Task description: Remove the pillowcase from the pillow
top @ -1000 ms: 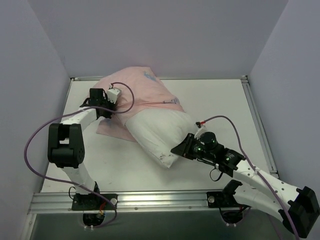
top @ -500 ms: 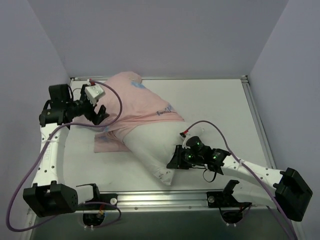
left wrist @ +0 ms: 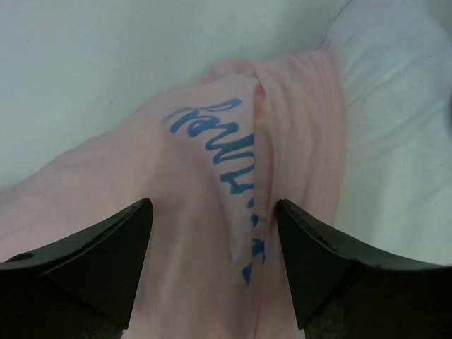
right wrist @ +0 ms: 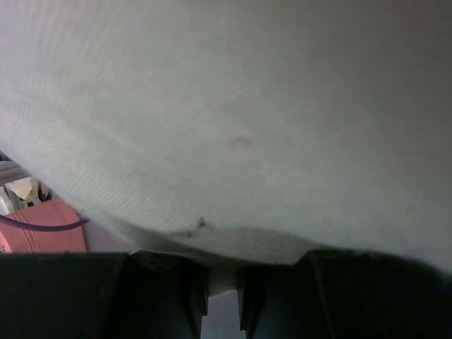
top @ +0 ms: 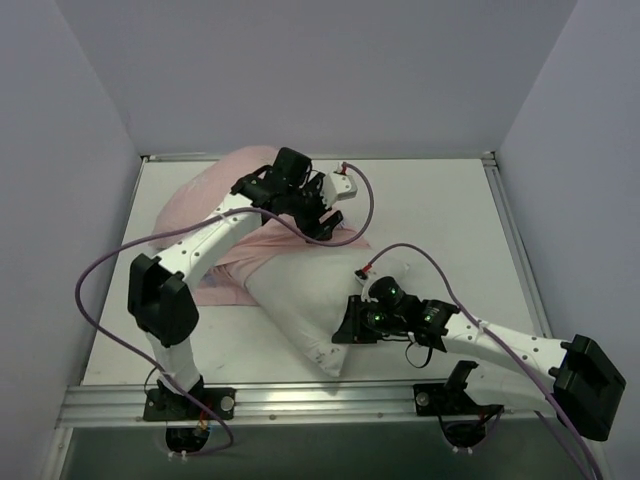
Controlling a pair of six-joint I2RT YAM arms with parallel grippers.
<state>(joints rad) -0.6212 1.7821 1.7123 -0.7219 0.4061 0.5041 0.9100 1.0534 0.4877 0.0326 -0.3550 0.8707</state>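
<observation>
The pillow [top: 300, 285] is a plump white cushion lying diagonally in the middle of the table. Its far end is still inside the pillowcase [top: 215, 200], which shows its pale pink side and is bunched toward the back left. My left gripper [top: 322, 222] hangs open just above the pillowcase's [left wrist: 233, 155] right edge. Blue print lies between its spread fingers [left wrist: 106, 261], and the pillow [left wrist: 395, 106] shows beside that edge. My right gripper [top: 345, 330] is shut on the pillow's near edge. In the right wrist view white pillow fabric [right wrist: 226, 106] is pinched in my right gripper [right wrist: 222, 289].
The white table [top: 430, 200] has grey walls on three sides. A metal rail [top: 300, 400] runs along the near edge by the arm bases. Purple cables loop from both arms over the table.
My left gripper let go of the pillowcase, pulled back to the far left, then swung across over the pillowcase's right edge, open. The right gripper drew the pillow slightly nearer.
</observation>
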